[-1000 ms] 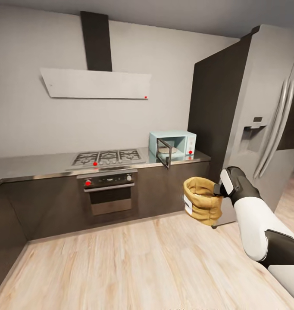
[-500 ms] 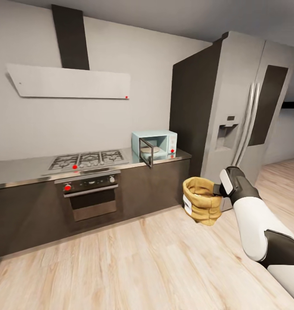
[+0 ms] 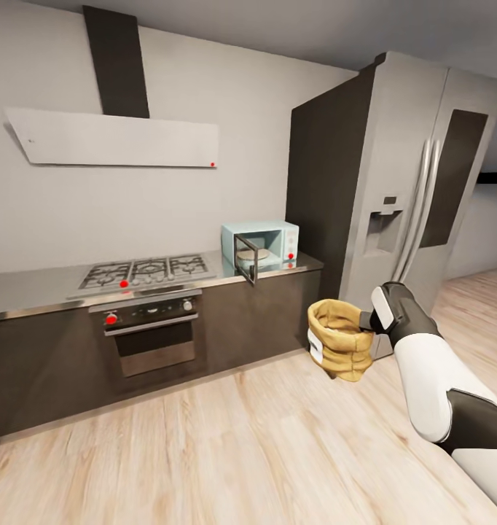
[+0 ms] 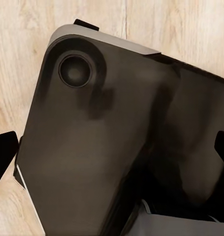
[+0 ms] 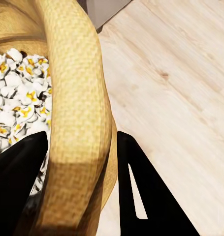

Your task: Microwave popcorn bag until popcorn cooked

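R hand (image 3: pixel 366 321) clamps the rolled rim of the popcorn bag (image 3: pixel 340 348), one finger (image 5: pixel 16 184) inside w/ popcorn (image 5: pixel 16 105), one outside; bag hangs above wood floor (image 3: pixel 227 445). Microwave (image 3: pixel 261 246), door open, sits on countertop (image 3: pixel 30 288) beyond. L hand: can't tell.

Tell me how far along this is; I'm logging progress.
Done: the popcorn bag is off the countertop, gripped at its rim by the right tool, and the microwave door is open. Left: carrying the bag to the microwave, loading, closing and heating it.
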### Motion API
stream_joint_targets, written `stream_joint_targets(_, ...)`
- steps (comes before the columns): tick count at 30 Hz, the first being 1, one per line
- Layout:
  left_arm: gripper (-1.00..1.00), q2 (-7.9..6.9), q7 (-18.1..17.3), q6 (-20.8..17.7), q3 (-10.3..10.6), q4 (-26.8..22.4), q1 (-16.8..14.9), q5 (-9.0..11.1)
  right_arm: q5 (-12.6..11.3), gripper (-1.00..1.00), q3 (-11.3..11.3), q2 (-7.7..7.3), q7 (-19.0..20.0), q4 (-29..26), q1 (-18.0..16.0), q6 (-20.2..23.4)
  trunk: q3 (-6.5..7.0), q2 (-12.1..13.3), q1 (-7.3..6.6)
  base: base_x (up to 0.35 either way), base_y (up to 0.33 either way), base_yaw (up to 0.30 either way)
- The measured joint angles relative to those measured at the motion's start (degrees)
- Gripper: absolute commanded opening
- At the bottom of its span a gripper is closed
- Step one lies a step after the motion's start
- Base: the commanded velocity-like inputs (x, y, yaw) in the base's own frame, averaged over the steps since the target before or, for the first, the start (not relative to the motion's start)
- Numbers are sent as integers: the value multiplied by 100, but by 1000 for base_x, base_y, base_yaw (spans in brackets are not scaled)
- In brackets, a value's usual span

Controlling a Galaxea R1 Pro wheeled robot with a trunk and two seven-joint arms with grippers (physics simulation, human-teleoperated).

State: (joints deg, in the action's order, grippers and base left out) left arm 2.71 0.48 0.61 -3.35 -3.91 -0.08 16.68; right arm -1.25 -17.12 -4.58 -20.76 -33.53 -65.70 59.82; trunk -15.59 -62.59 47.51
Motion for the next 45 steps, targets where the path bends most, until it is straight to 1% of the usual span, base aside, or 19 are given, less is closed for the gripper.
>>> stream_joint_targets(14,100,-9,0,3,-3,0,0,19,56,-100,1,-9,-1,0,0,-1,0,0,0,245,-135,0)
stream_joint_targets(45,100,-9,0,3,-3,0,0,14,9,-100,1,-18,5,0,1,0,0,0,-1,246,-1,0)
